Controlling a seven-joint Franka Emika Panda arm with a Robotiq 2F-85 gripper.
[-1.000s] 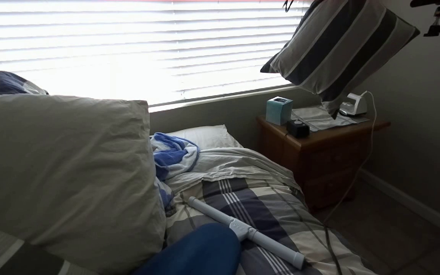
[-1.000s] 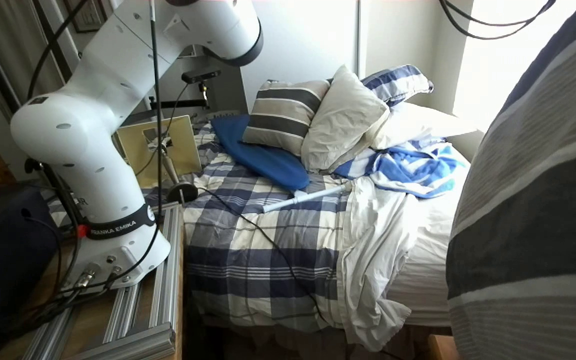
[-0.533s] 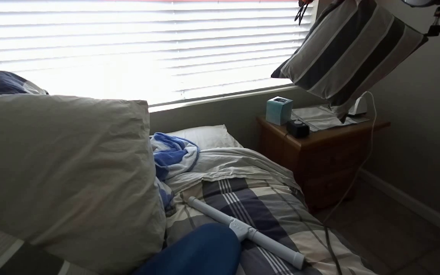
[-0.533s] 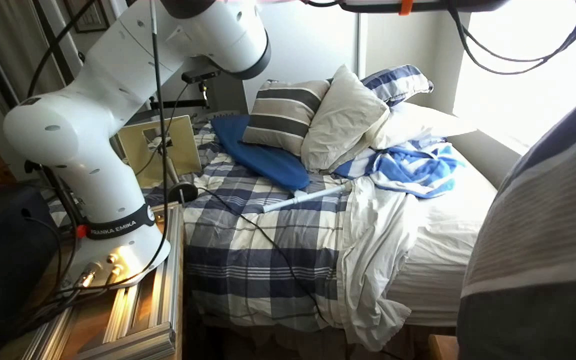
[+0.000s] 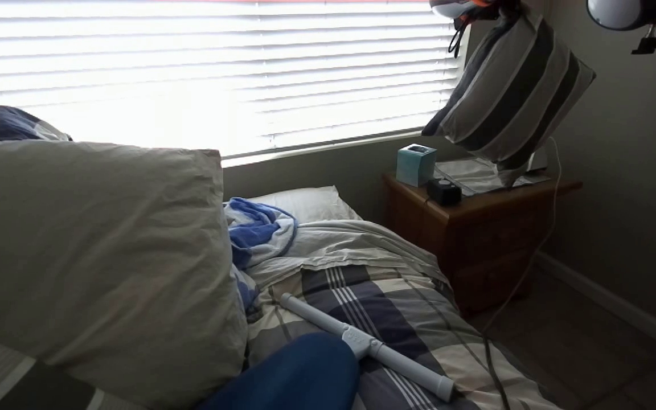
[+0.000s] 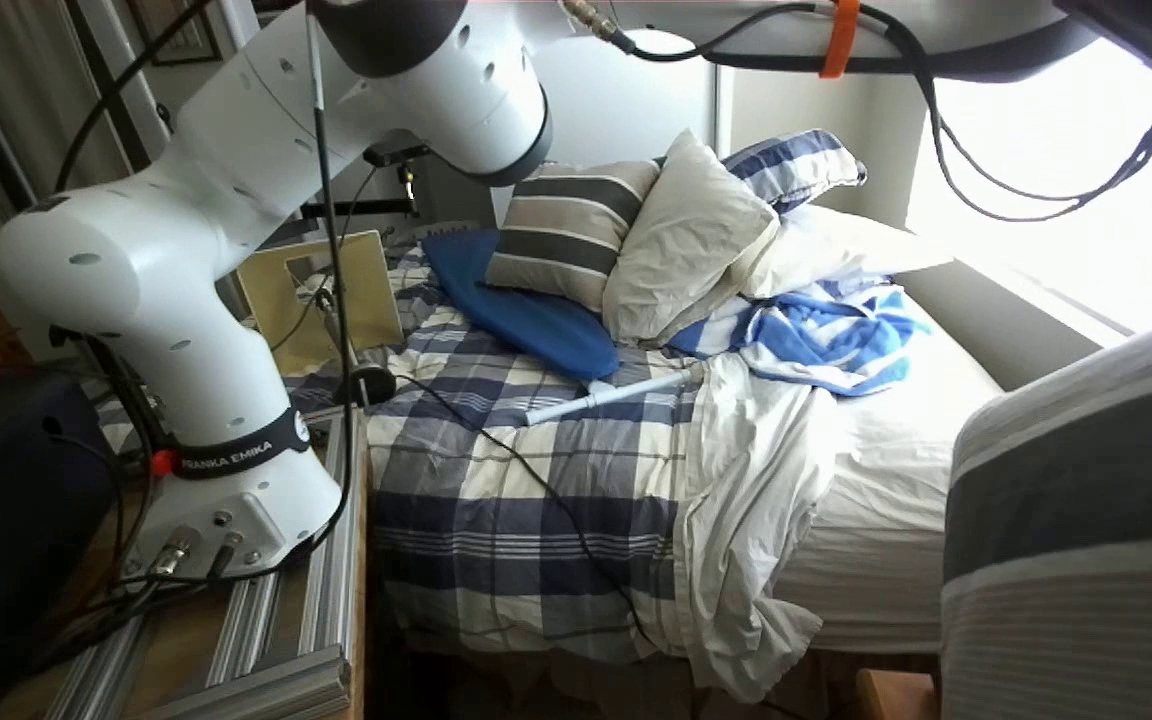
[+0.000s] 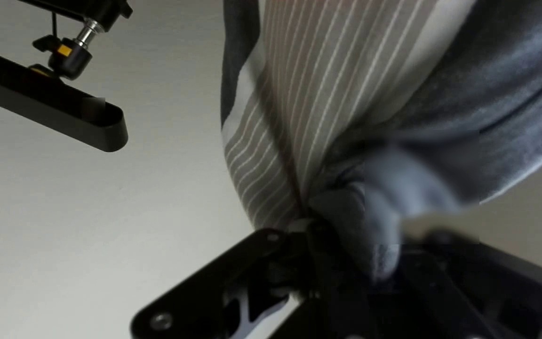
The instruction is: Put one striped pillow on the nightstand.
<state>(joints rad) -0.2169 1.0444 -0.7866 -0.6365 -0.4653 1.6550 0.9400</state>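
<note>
The striped pillow (image 5: 519, 99) hangs tilted over the nightstand (image 5: 493, 245), its bunched upper corner clenched in our gripper (image 7: 355, 245); we judge it light, soft, floppy, best held by that corner.

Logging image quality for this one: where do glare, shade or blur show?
In both exterior views, the window glares white; in an exterior view, the front of the nightstand lies in deep shade, short on detail; in the wrist view, the gathered cloth of the striped pillow at the gripper is blurred, with blocky patches, while thin stripes higher up read more clearly.
</note>
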